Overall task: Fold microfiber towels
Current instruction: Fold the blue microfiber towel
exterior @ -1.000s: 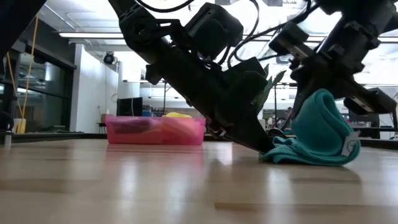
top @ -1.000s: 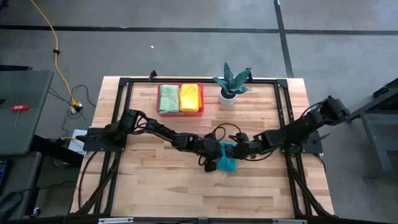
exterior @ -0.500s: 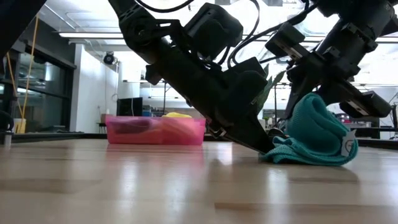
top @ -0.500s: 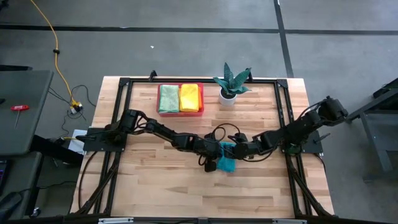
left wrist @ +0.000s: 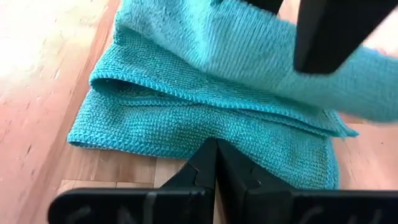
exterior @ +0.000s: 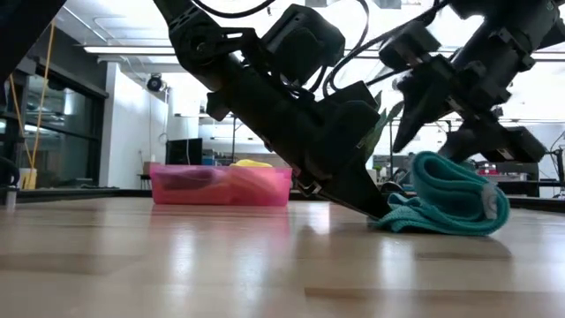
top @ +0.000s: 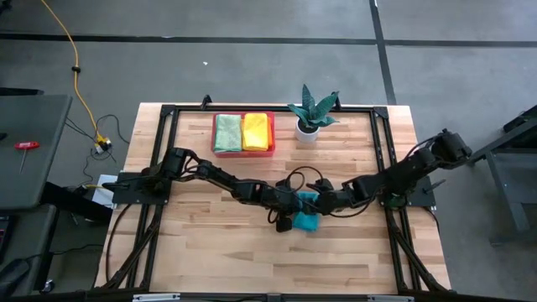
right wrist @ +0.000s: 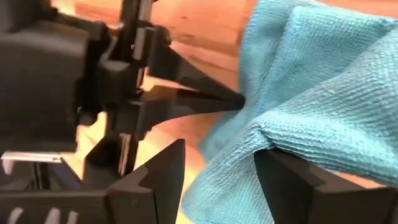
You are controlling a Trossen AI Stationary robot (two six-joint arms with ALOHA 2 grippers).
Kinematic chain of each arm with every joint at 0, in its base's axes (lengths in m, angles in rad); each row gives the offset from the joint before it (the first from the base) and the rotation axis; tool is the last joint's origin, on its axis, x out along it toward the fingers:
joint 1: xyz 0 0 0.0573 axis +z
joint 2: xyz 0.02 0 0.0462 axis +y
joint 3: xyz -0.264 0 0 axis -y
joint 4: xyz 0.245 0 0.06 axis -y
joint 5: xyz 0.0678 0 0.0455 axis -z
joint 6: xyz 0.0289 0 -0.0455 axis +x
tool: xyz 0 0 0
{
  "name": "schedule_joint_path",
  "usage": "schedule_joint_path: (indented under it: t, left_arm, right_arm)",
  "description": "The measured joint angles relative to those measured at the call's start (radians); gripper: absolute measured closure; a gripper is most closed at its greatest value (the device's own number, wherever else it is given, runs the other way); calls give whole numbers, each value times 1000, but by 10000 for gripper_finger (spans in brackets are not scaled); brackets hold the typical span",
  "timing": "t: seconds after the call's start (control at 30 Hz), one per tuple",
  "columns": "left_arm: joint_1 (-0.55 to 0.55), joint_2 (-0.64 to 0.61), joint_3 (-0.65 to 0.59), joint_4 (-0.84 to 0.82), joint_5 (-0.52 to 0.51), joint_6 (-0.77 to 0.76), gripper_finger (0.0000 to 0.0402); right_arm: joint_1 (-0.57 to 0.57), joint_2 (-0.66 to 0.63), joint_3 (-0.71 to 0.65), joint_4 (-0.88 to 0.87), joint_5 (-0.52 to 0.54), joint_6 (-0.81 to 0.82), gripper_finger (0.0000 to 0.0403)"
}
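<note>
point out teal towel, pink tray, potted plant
teal towel [exterior: 450,208], low view, folded top layer
pink tray [top: 243,152], high view, front rim
potted plant [top: 308,131], high view, white pot
</note>
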Motion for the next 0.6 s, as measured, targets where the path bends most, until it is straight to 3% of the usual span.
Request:
schedule_joint_path:
  t: [0.17,0.3,0.43,0.6]
  left_arm:
    - [0,0,0,0,-2,0,402]
    - [0,0,0,0,-1,0,402]
    - [0,0,0,0,-2,-2,402]
    - [0,0,0,-2,-1,-1,402]
  right_arm:
    - [-1,-31,0,16,-15,-84,219]
    - [-29,-29,-1,-34,-126,-73,219]
    - [-43,-43,-1,36,-58,-105,219]
    - [-82,-47,-1,32,-72,-161,219]
